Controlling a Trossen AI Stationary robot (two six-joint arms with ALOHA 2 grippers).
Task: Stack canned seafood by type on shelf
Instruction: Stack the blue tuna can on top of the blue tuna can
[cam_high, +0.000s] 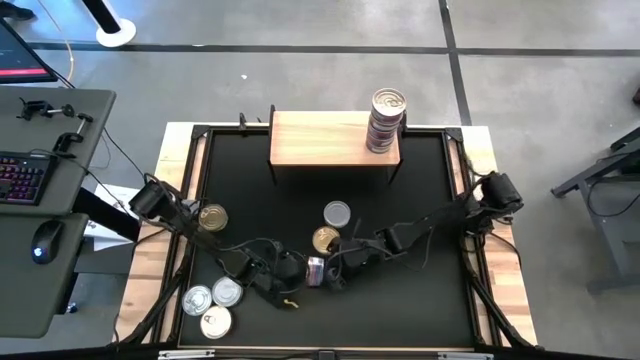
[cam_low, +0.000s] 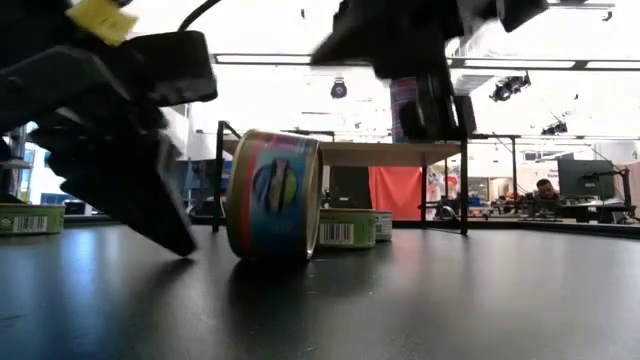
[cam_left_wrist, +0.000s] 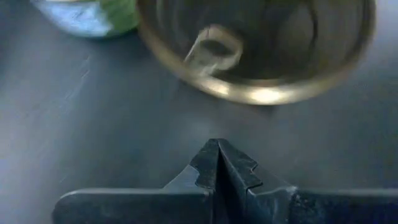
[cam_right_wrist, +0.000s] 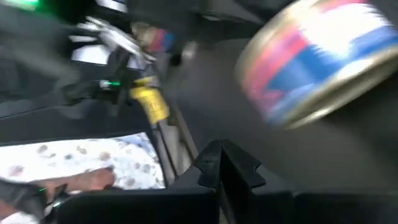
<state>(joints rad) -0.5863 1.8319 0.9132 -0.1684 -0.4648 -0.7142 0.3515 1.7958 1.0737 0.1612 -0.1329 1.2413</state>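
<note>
One tin (cam_low: 272, 195) with a red and blue label stands on its rim on the black table, also seen from above (cam_high: 316, 270). My left gripper (cam_left_wrist: 217, 158) is shut just left of it (cam_high: 296, 273), low over the table and not touching; its wrist view faces the tin's lid (cam_left_wrist: 255, 50). My right gripper (cam_right_wrist: 221, 162) is shut, raised above and to the right of the tin (cam_high: 336, 266). The shelf (cam_high: 320, 138) stands at the far edge with a stack of tins (cam_high: 386, 122) on its right end. Other tins lie flat: one silver (cam_high: 337, 213), two gold (cam_high: 326, 238) (cam_high: 212, 217).
Three more tins (cam_high: 213, 305) sit together at the near left of the table. A green-labelled tin (cam_left_wrist: 87, 15) lies beyond the left gripper. The table's wooden border (cam_high: 505, 290) frames the black surface. A desk with keyboard (cam_high: 25, 175) stands to the left.
</note>
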